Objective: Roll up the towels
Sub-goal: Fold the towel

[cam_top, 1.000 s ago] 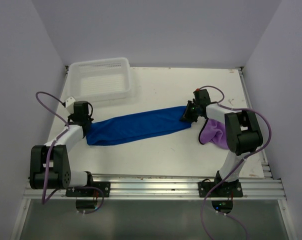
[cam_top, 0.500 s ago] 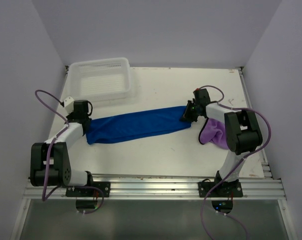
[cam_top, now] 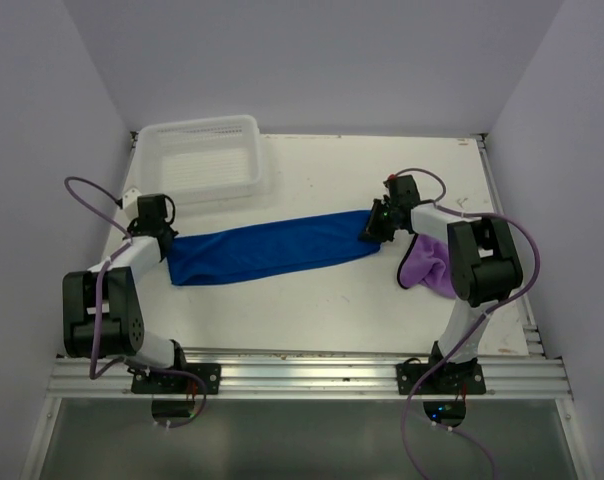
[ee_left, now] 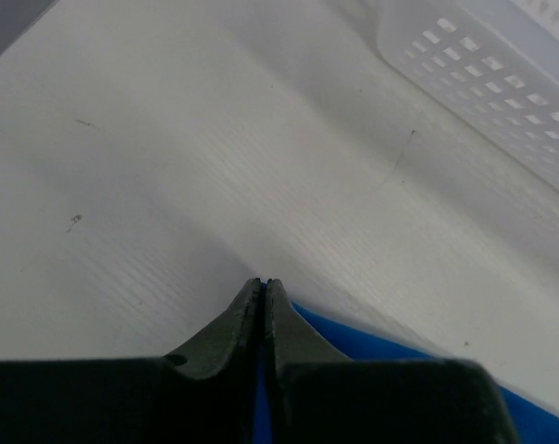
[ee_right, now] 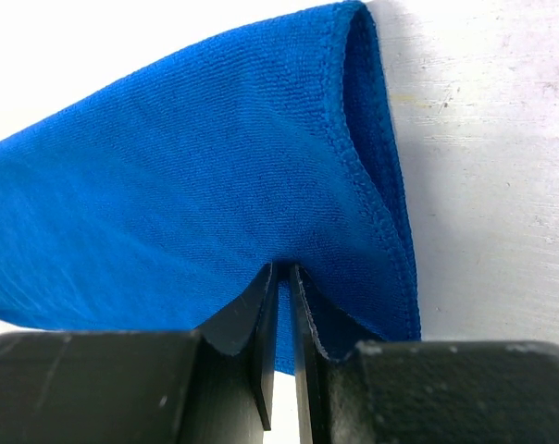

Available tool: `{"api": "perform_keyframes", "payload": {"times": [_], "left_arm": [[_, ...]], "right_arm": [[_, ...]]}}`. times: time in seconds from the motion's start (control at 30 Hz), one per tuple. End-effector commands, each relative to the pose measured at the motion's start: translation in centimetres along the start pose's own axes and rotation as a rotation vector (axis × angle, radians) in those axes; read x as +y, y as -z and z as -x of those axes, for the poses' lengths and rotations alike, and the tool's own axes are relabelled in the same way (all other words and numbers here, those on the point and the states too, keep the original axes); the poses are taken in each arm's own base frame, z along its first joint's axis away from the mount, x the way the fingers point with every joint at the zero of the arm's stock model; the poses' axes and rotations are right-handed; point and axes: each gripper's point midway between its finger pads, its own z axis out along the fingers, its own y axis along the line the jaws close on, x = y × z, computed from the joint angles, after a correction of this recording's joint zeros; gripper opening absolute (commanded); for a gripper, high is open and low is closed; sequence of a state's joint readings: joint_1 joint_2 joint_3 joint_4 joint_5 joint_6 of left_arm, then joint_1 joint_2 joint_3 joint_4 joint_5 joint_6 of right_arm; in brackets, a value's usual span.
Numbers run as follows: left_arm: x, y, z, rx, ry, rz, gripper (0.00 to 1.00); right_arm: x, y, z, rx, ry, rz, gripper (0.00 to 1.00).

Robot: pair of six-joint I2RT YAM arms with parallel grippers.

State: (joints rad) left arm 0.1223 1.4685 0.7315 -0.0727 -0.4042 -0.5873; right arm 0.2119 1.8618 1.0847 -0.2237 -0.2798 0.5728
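The royal blue cloth towel (cam_top: 272, 250) is seen stretched in a long band across the middle of the white table (cam_top: 322, 180), slanting from near left to farther right. Its right end is pinched by the right gripper (ee_right: 281, 270): the 2 dark fingers are closed on a fold of blue cloth just inside the hemmed edge. At the other end, the left gripper (ee_left: 264, 285) is seen with its fingers pressed together, tips out over bare table, blue cloth showing just beneath and to the right. Whether any cloth is caught between them cannot be told. The light purple cloth towel (cam_top: 422, 268) is seen crumpled beside the right arm, near the blue towel's right end. The white plastic mesh basket (cam_top: 202, 160) is set at the far left corner.
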Motion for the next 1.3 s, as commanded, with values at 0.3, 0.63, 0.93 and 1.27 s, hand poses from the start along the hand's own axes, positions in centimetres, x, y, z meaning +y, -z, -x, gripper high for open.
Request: {"api": "perform_keyframes", "payload": {"times": [0.3,0.63,0.93,1.27], "left_arm": [[-1.6,0.0,3.4,-0.06,0.02,-0.038,0.43],[-2.2,4.6,0.5,-0.032,0.133,-0.244,0.44],[-3.0,4.0,-4.1,0.068,0.113,-0.3,0.4],[-1.1,3.3,-5.8,0.094,0.079,-0.217,0.35]], "right_arm": [[0.0,-0.3,-0.4,0.032,0.061,0.037,0.2],[1.6,4.0,1.5,-0.083,0.111,0.037,0.33],[-0.3,5.5,1.0,-0.128,0.09,-0.057,0.32],[-1.6,4.5,-0.2,-0.086,0.084,-0.087,0.3]]}}
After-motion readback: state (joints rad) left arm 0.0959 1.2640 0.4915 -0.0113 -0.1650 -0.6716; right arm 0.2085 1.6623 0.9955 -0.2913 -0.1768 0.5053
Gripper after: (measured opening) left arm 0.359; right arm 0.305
